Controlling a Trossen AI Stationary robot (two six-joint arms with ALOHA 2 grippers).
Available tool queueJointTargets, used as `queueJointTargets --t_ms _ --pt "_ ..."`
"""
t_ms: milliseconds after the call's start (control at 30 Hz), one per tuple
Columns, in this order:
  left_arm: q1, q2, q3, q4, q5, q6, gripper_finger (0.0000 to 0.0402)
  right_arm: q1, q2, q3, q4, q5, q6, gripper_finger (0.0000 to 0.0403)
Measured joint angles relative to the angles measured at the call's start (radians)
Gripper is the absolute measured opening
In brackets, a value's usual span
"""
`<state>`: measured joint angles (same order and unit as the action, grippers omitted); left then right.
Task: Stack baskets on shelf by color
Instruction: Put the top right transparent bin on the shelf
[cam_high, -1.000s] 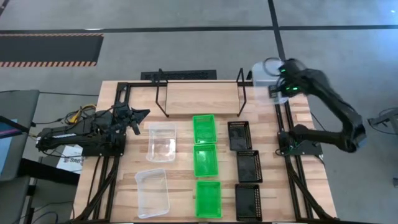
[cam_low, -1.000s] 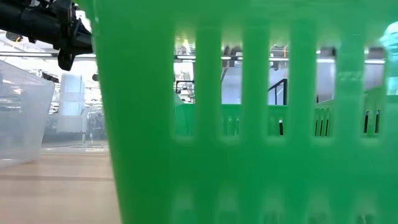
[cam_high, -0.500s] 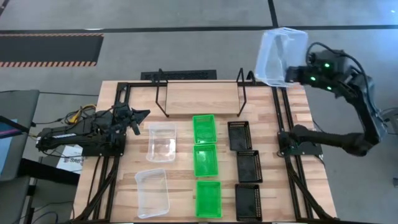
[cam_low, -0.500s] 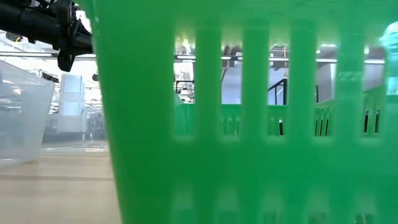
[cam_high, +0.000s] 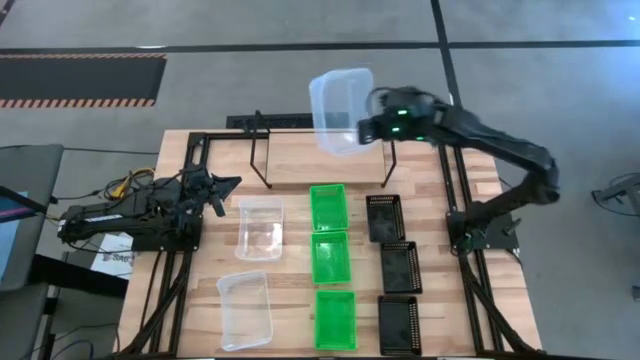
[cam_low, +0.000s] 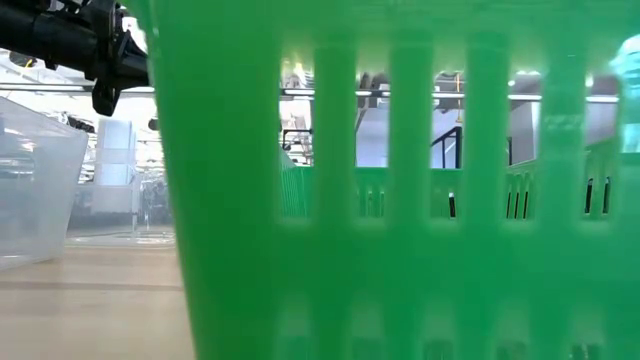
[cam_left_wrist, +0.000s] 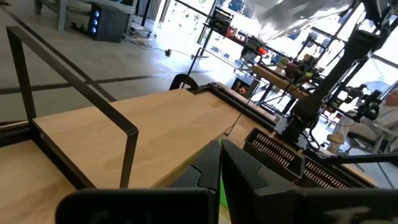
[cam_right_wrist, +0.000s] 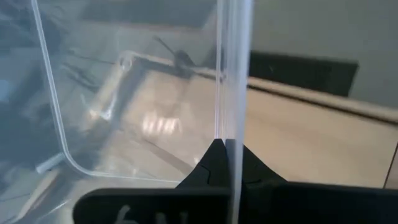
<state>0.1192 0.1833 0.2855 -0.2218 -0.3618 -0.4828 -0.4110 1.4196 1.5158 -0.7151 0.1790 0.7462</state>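
1. High view: my right gripper (cam_high: 372, 128) is clamped on the rim of a clear basket (cam_high: 340, 97) and holds it in the air over the far side of the shelf (cam_high: 320, 150). The basket is tilted, so its open side faces up to the camera, and its long axis runs from the near side of the table to the far side. My right arm rises from its base at the right edge of the table, bends, and reaches toward the left over the right end of the shelf.
2. Same view: my left gripper (cam_high: 226, 186) waits raised at the left side of the table, jaws together and holding nothing. On the table lie two other clear baskets (cam_high: 260, 227), three green baskets (cam_high: 331, 255) in a column and three black baskets (cam_high: 397, 267) in a column, all with the long axis near to far.
3. Low view: one green basket (cam_low: 400, 180) fills almost all the picture; a clear basket (cam_low: 35, 185) stands at the left.
4. Left wrist view: the shelf frame (cam_left_wrist: 81, 106) stands on the wooden table (cam_left_wrist: 161, 130); my left fingers are together.
5. Right wrist view: my fingers (cam_right_wrist: 214, 165) pinch the thin wall of the clear basket (cam_right_wrist: 124, 93), which stands on its edge between them.
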Motion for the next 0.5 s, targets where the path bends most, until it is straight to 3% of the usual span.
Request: queueJointTargets --t_ms 333,500 --pt "0.000 0.000 0.000 -0.050 0.000 -0.011 0.0000 0.004 0.243 0.001 -0.036 0.028 0.254 0.0000" --pt "0.000 0.000 0.000 -0.101 0.001 -0.047 0.0000 0.012 0.318 0.002 -0.181 -0.023 0.346 0.0000"
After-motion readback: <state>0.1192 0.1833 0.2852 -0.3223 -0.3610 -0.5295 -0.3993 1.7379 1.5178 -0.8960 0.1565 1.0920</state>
